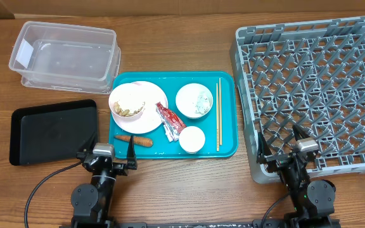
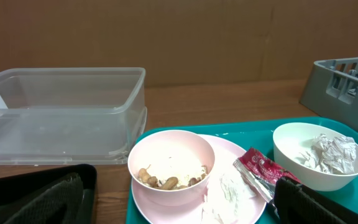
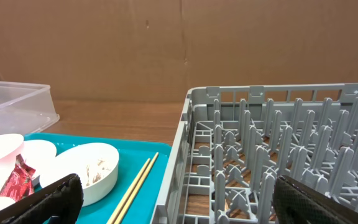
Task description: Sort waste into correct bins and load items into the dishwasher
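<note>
A teal tray (image 1: 228, 149) holds a pale plate (image 1: 158, 96) with a bowl of beige food scraps (image 1: 127, 101), a bowl with crumpled tissue (image 1: 194, 100), a red foil wrapper (image 1: 168, 117), a small white cup (image 1: 192, 139), an orange carrot (image 1: 135, 139) and wooden chopsticks (image 1: 218, 114). The clear tub (image 1: 65, 57) and black tray (image 1: 54, 131) lie to the left, and the grey dish rack (image 1: 322, 88) to the right. My left gripper (image 1: 106, 158) is open and empty just in front of the teal tray. My right gripper (image 1: 282, 147) is open and empty at the rack's near left corner.
In the left wrist view the scraps bowl (image 2: 171, 165), more tissue on the plate (image 2: 229, 193), the wrapper (image 2: 260, 168) and the tissue bowl (image 2: 319, 155) lie close ahead. In the right wrist view the chopsticks (image 3: 135, 183) lie beside the rack wall (image 3: 179, 162). A cardboard wall stands behind.
</note>
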